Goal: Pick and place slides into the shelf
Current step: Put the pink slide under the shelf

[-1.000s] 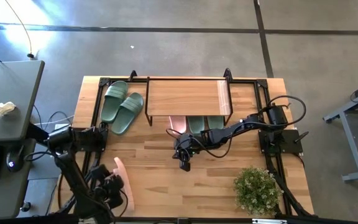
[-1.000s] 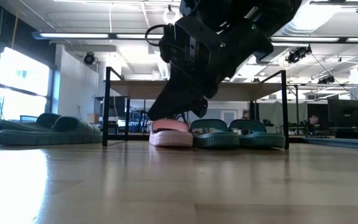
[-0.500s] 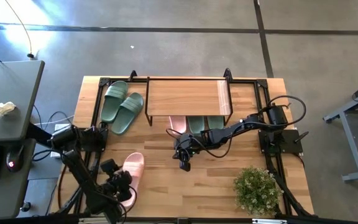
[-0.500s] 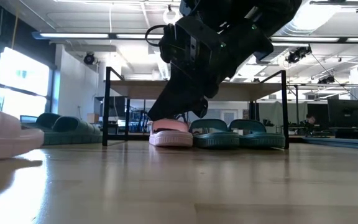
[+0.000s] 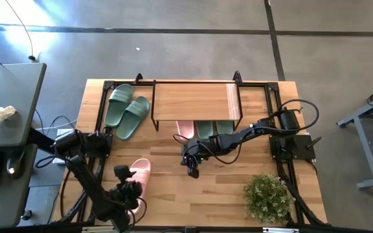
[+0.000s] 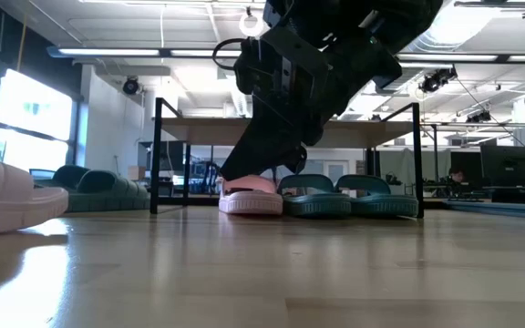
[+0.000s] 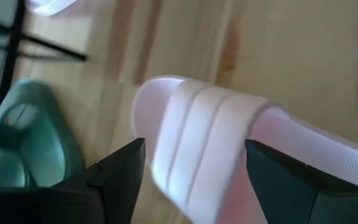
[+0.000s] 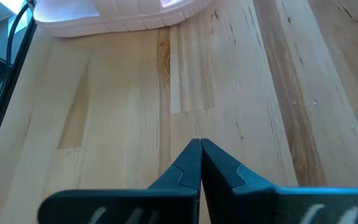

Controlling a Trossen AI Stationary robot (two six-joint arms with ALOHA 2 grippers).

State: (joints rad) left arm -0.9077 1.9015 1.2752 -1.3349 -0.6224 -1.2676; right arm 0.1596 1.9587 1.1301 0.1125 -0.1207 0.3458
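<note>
A pale pink slide (image 5: pixel 140 171) sits sole down at the table's near left, between the fingers of my left gripper (image 5: pixel 135 185). In the low view it (image 6: pixel 7 196) shows at the left edge. The shelf (image 5: pixel 196 103) stands at the far middle. Under it a second pink slide (image 5: pixel 185 128) and two green slides (image 5: pixel 214 127) stand side by side on the table. Another green pair (image 5: pixel 126 109) lies left of the shelf. My right gripper (image 5: pixel 192 171) hovers shut over the table in front of the shelf, holding nothing. My left gripper has the pink slide between its two fingers, one at the toe-side edge and one at the heel-side edge of the broad strap (image 7: pixel 166 168). The fingers slant down from the table's near side and lie across the slide. The slide sits sole up-side right, low over the table; whether it rests on the wood I cannot tell.
A potted plant (image 5: pixel 266 197) stands at the near right corner. Black frame rails (image 5: pixel 100 110) run along the table's left and right sides. A grey desk (image 5: pixel 5 103) with a keyboard stands beyond the left edge. Bare wood (image 5: pixel 193 200) lies between both grippers.
My left gripper has gone a little toward the table's right and far side with the pink slide and has rolled its wrist. The slide, on edge a second ago, now lies sole down and has come into the low view from the left.
</note>
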